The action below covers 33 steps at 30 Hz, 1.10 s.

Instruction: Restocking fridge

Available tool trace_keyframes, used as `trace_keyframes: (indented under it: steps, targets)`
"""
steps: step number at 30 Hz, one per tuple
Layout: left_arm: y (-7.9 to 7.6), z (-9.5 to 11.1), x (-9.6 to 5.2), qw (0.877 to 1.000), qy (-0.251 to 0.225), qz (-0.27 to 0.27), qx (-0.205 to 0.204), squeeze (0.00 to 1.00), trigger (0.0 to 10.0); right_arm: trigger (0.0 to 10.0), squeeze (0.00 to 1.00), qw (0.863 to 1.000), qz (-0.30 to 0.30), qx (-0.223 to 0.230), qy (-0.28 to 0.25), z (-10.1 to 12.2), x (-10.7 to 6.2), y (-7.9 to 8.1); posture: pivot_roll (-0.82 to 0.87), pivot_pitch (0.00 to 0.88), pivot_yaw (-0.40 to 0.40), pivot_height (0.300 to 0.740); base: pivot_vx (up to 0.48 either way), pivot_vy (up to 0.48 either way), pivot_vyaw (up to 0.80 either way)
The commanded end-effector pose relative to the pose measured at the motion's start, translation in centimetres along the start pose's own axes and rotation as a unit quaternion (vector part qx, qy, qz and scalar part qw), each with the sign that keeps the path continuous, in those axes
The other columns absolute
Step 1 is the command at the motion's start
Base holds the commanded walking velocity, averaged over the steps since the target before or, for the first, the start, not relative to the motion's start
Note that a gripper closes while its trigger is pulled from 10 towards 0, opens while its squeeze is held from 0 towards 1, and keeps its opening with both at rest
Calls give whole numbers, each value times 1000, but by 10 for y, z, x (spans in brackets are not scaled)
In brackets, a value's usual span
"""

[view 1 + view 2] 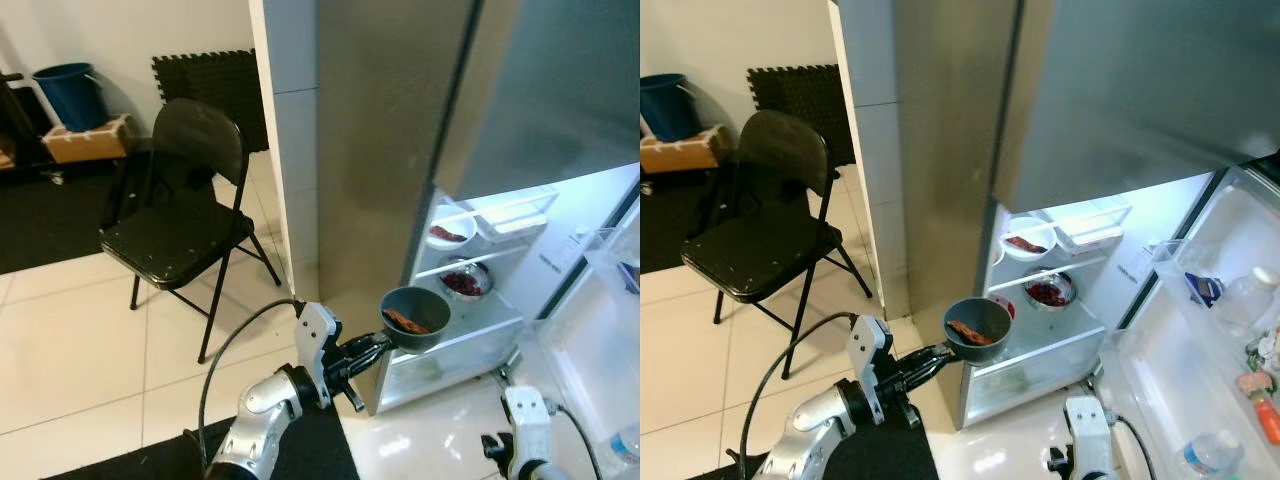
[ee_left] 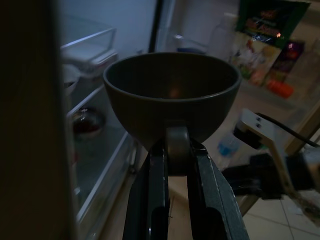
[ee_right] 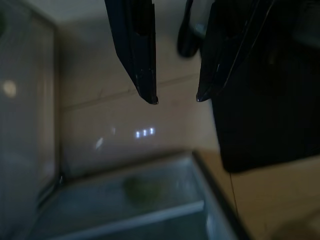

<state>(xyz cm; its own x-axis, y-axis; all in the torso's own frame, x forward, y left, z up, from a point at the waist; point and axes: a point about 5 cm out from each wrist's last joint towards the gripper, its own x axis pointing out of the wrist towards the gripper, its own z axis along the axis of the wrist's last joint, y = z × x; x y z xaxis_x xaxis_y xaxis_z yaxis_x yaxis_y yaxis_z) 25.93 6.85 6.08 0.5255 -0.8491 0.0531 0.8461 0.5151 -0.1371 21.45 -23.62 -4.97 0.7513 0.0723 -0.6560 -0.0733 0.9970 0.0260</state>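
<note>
- The left gripper [image 1: 372,350] reaches from the silver left arm toward the open stainless-steel fridge [image 1: 400,130]; its two black fingers [image 2: 150,200] are clamped on the stubby handle of a dark grey round bowl [image 1: 415,318]; strips of reddish-brown food [image 1: 405,321] lie inside the bowl
- The bowl is held in the air at the front edge of the fridge's open compartment, just above the front edge of the lower glass shelf [image 1: 460,335], and rests on no shelf
- Inside the lit compartment, a white bowl with dark red food [image 1: 1026,240] sits on the upper shelf near its front edge; a shiny metal bowl with dark red contents [image 1: 1048,290] sits on the shelf below
- The right gripper [image 3: 175,97] hangs low near the pale tiled floor [image 1: 80,340] in front of the fridge; its two black fingers stand apart, holding nothing
- The open fridge door [image 1: 1200,370] on the right carries clear plastic bottles [image 1: 1205,455] and small packets in its racks
- A black folding metal chair [image 1: 180,215] stands on the tiles to the left of the fridge; a blue bucket [image 1: 72,92] stands by the far wall
</note>
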Motion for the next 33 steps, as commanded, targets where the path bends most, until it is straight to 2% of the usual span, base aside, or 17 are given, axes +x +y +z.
trace_keyframes:
  steps: [1, 6, 13, 14, 21, 24, 26, 27, 29, 33]
  targets:
    - [0, 1, 0, 1000, -4, -1, -3, 0, 10000, 10000, 0, 999, 19, 11, -23, 9, 3, 5, -11, 0, -10, 740, 0, -416, 0]
    - [0, 0, 1, 1000, -4, 1, -7, 0, 10000, 10000, 0, 996, 66, 22, -57, 26, 7, 12, -12, 0, -10, 740, 49, -399, 0]
    - [0, -1, 0, 1000, -2, 10, -8, 0, 10000, 10000, 0, 990, 121, 26, -68, 34, 9, 21, -10, 0, -12, 740, 0, 0, 0]
    - [1, -1, -2, 1000, -2, 11, -7, 0, 10000, 10000, 0, 985, 149, 39, -80, 38, 9, 23, -10, 0, -13, 740, 0, 0, 0]
    - [1, -2, -3, 1000, -2, 12, -8, 0, 10000, 10000, 0, 970, 196, 75, -126, 58, 6, 18, -11, 0, -16, 740, 0, 0, 0]
    - [1, -1, -3, 1000, -3, 12, -8, 0, 10000, 10000, 0, 969, 189, 75, -139, 65, 6, 13, -11, 0, -17, 740, 0, 0, 0]
    - [0, -1, -3, 1000, -4, 12, -7, 0, 10000, 10000, 0, 975, 145, 68, -156, 75, 5, 0, -14, 0, -17, 740, 0, 0, 0]
    - [0, -1, -3, 1000, -4, 12, -7, 0, 10000, 10000, 0, 975, 145, 68, -156, 75, 5, 0, -14, 0, -17, 740, 0, 0, 0]
    - [0, -1, -2, 1000, -5, 12, -7, 0, 10000, 10000, 0, 979, 81, 63, -177, 87, 2, -19, -14, 0, -17, 740, 0, 0, 0]
    - [0, -2, -2, 1000, -5, 11, -8, 0, 10000, 10000, 0, 978, 43, 66, -192, 94, -1, -30, -17, 0, -18, 740, 0, 0, 0]
